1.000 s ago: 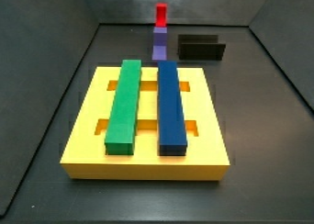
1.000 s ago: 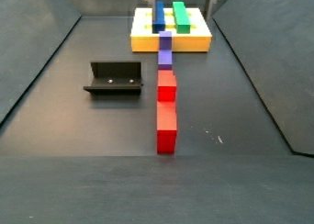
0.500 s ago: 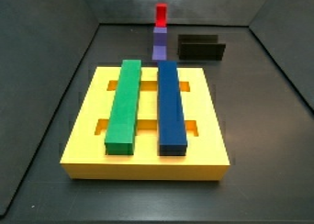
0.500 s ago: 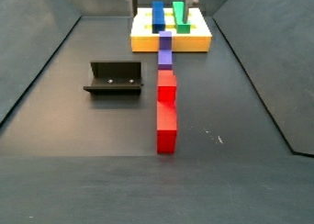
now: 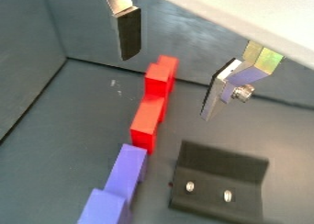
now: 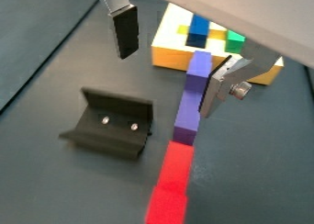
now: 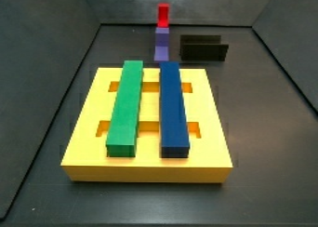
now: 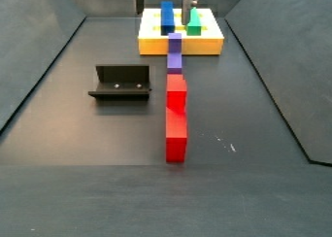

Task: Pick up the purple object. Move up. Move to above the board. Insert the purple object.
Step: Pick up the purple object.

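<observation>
1. End effector (image 6: 172,58): seen in both wrist views with its fingers (image 5: 127,33) spread wide and nothing held between them; it is carried high above the floor. In a side view only the fingertips (image 8: 189,4) are seen at the far top edge, over the far end of the scene.

2. Purple object (image 6: 193,95): lying flat on the floor, end to end with the red bar (image 6: 171,184), untouched. In a side view it (image 8: 174,50) is placed just near of the board (image 8: 153,37).

3. Board (image 7: 87,128): already occupied by a green bar (image 7: 125,107) and a dark blue bar (image 7: 173,105) lying in it.

4. Fixture (image 8: 120,83): standing to the left of the bar line, apart from it.

5. Risk, grasp: the red bar abuts the purple object, so a descent placed too far toward that joint could be expected to strike or drag the red piece.

6. Risk, alignment: a grip off the raised middle block would probably tilt the bar when lifted.

7. Risk, insertion: the seated bars could be caught if the purple object is carried too low or lowered askew.
</observation>
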You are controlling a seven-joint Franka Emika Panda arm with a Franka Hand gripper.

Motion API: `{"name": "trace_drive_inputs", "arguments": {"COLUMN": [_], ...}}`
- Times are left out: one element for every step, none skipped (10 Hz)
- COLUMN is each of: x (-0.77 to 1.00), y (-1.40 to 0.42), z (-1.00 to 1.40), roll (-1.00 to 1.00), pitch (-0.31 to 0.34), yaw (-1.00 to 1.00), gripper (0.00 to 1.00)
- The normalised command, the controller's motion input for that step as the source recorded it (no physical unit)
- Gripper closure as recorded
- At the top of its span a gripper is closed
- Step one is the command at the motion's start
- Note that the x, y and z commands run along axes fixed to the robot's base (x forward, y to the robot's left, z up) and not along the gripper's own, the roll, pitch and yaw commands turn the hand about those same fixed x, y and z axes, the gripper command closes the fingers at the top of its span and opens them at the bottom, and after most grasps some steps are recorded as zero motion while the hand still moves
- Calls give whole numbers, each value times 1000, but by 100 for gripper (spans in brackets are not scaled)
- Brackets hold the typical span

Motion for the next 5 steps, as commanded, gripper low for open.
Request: {"name": "trace_drive_inputs", "arguments": {"x": [20,43,0,0,0], "y": [-217,-209,-234,-237,-266], "z": [-57,-34,-9,0,-29], "roll": [-106,-117,-120,-120,-61], "pitch": [-46,-36,-61,-66,-39], "yaw": [-834,-823,-843,-846,-877], "gripper": [0,0,0,0,0]}}
